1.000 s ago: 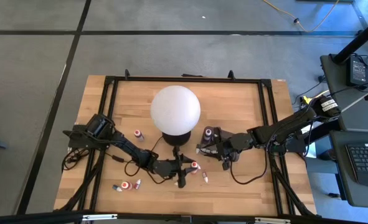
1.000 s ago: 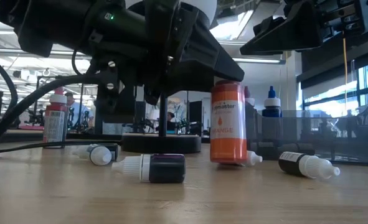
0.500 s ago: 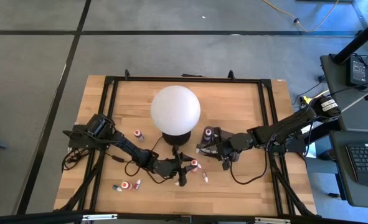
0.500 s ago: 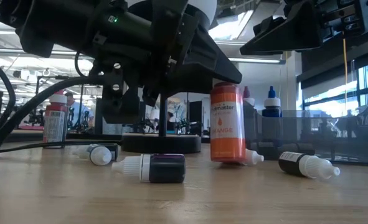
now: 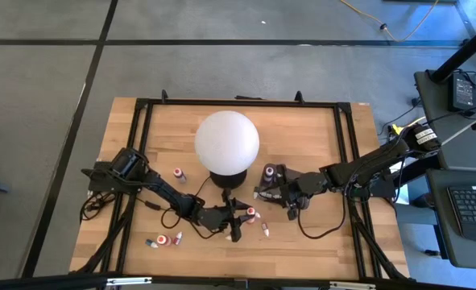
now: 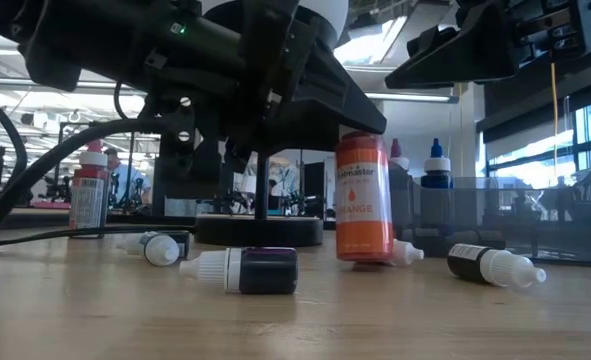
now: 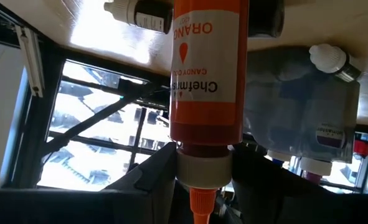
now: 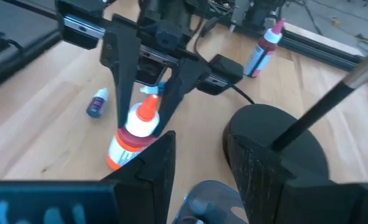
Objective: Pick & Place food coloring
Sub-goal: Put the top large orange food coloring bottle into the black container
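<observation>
The sorting is standing partway, as I judge it: a few food coloring bottles are already standing in the dark translucent tray (image 6: 535,215) on the right, a blue-capped one (image 6: 436,165) among them, while several are lying or standing loose on the wooden table (image 5: 302,242). Loose ones are showing in the low view as a dark bottle on its side (image 6: 245,270) near the camera, another dark one (image 6: 490,264) to the right, and a red bottle (image 6: 88,190) standing far left; the high view is showing a small cluster (image 5: 165,240) at the near left. The left gripper (image 5: 239,216) is sitting just in front of the globe lamp (image 5: 227,142), its fingers (image 7: 155,171) clamped on the neck and white cap of the upright orange bottle (image 6: 363,198), whose base appears to be just off the wood. The right gripper (image 5: 271,184) is hovering just right of the lamp base over the tray, its fingers (image 8: 155,158) standing apart with nothing between them. The orange bottle is being held upright left and nearer than the tray, so it is waiting to be carried right and set inside.
</observation>
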